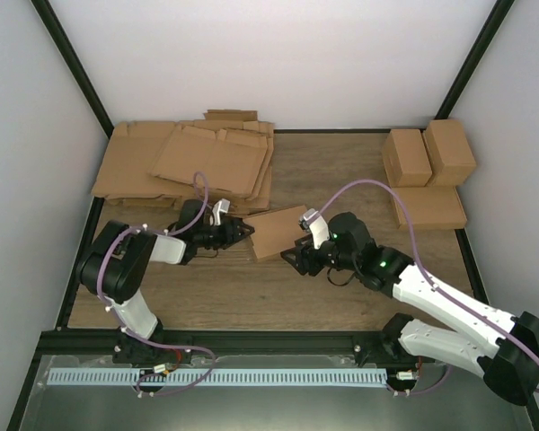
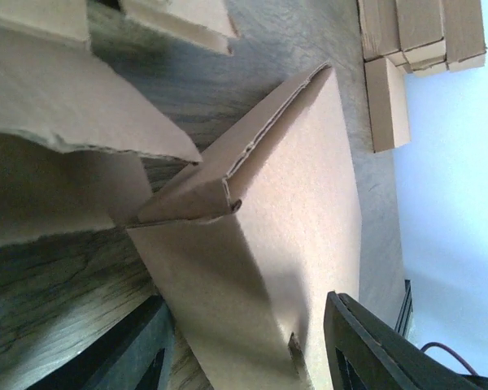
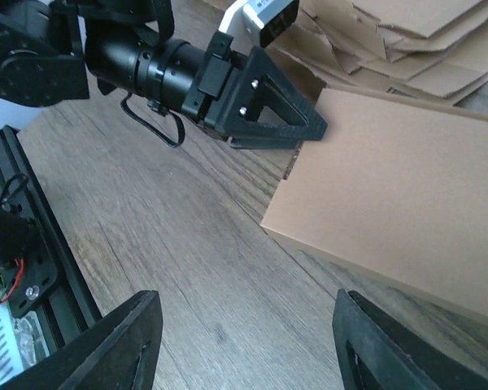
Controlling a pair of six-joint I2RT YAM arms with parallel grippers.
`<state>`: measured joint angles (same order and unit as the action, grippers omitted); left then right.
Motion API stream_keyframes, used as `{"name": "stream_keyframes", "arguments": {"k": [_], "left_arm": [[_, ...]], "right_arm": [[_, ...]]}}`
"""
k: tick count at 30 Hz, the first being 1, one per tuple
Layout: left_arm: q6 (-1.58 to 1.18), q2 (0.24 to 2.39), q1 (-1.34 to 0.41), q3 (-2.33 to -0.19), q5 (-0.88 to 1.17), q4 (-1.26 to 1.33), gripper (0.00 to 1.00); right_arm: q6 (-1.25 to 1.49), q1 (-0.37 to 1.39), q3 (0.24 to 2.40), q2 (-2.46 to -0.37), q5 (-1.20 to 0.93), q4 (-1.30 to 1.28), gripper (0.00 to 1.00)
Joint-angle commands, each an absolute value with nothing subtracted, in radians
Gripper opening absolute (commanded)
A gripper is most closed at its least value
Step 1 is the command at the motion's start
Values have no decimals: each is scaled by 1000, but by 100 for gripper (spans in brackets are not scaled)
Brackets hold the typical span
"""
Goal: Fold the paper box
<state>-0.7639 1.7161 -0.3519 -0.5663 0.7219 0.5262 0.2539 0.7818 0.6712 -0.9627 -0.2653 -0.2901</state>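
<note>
The paper box (image 1: 277, 232) is a plain brown, flat folded box lying on the wooden table near the middle. My left gripper (image 1: 245, 232) is at its left end. In the left wrist view the box (image 2: 293, 179) runs away between the jaws of that gripper (image 2: 248, 357). The jaws straddle it, and a sliver of table shows beside the left finger. My right gripper (image 1: 298, 253) sits at the box's near right side. It is open (image 3: 248, 325) over bare wood, with the box (image 3: 407, 187) ahead to the right and the left arm's fingers (image 3: 276, 114) at the box's far corner.
A pile of flat cardboard sheets (image 1: 189, 162) fills the back left, just behind the left gripper, and overhangs the left wrist view (image 2: 57, 89). Two folded boxes (image 1: 428, 154) and a flat one (image 1: 429, 208) stand at the back right. A black frame rail (image 1: 251, 341) borders the near edge.
</note>
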Motion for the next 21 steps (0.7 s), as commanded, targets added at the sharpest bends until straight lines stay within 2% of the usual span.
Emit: {"name": "stream_keyframes", "arguments": {"k": [1,7,11,15,21], "left_arm": [[-704,1701,-351,-603,744,569,50],[-541,1625,-361,-650,740,423,40],[-435,1514,-390,-668,700,291,39],[-358,1384,-449,-671,603,171,34],[-277,1233,-575,-668,474,54,29]], "right_arm": [[243,778,732,-937,-269,-288,60],[226,778,746,-911,-252,-320,59],[148,777,806,-906,-214,-377,59],[24,776,909,-935,-215,-449,59],[-255,773,1102,-1046,-353,-588,63]]}}
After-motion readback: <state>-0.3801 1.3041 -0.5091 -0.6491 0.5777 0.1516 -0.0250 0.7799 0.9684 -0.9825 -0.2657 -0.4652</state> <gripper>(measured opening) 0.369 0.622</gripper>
